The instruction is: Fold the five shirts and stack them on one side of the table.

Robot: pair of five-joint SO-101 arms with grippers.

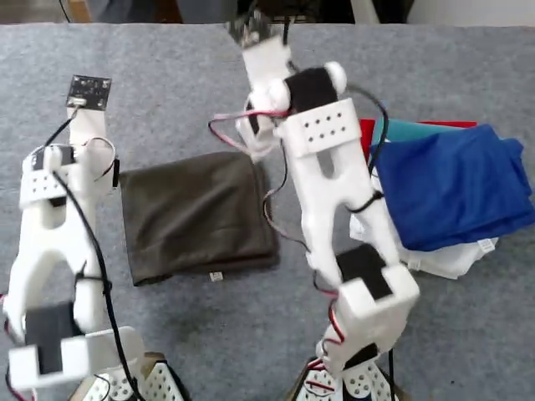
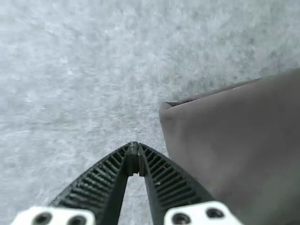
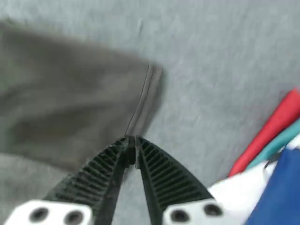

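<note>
A dark olive shirt [image 1: 196,213] lies folded into a rectangle in the middle of the table. Its corner [image 2: 171,107] is just beyond my left gripper [image 2: 134,149], which is shut, holds nothing and hangs over bare cloth beside the shirt's left edge. At the shirt's far right corner, where the hem [image 3: 143,101] shows, my right gripper [image 3: 131,141] is also shut and holds nothing. To the right lies a stack with a blue shirt [image 1: 456,188] on top, teal [image 1: 410,128] and red [image 1: 365,131] layers peeking out, and a white one [image 1: 443,259] beneath.
Grey felt covers the table [image 1: 167,75]. The left arm [image 1: 54,225] stands along the left side. Between the olive shirt and the stack, the right arm [image 1: 334,175] stretches away from the front edge. Open felt lies behind the shirt and in front of it.
</note>
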